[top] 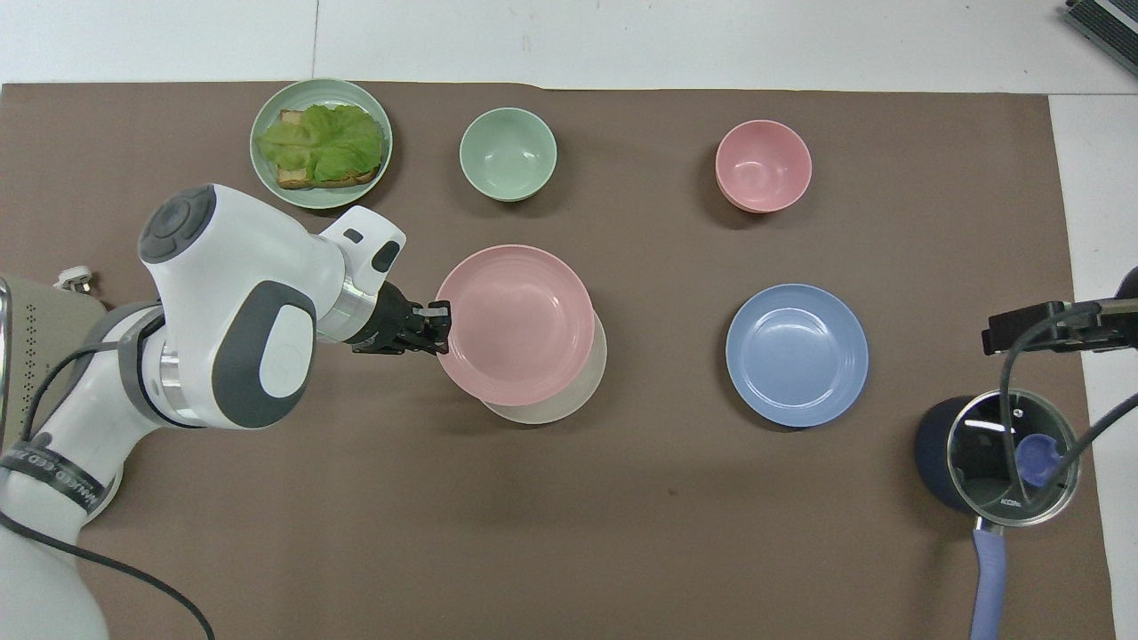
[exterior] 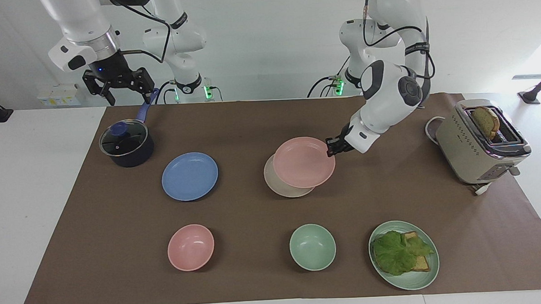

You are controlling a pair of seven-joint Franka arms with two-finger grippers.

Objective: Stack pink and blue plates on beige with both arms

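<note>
Left gripper (exterior: 332,147) pinches pink plate (exterior: 304,162) by its rim at frame center, held over beige plate (exterior: 283,188) for stacking, blue plate (exterior: 190,176) waits center-left, right gripper (exterior: 118,85) idles open upper left.

The left claw (exterior: 333,146) is clamped tight with its arm stretched low; the right claw (exterior: 118,85) hangs raised, fingers spread.
</note>
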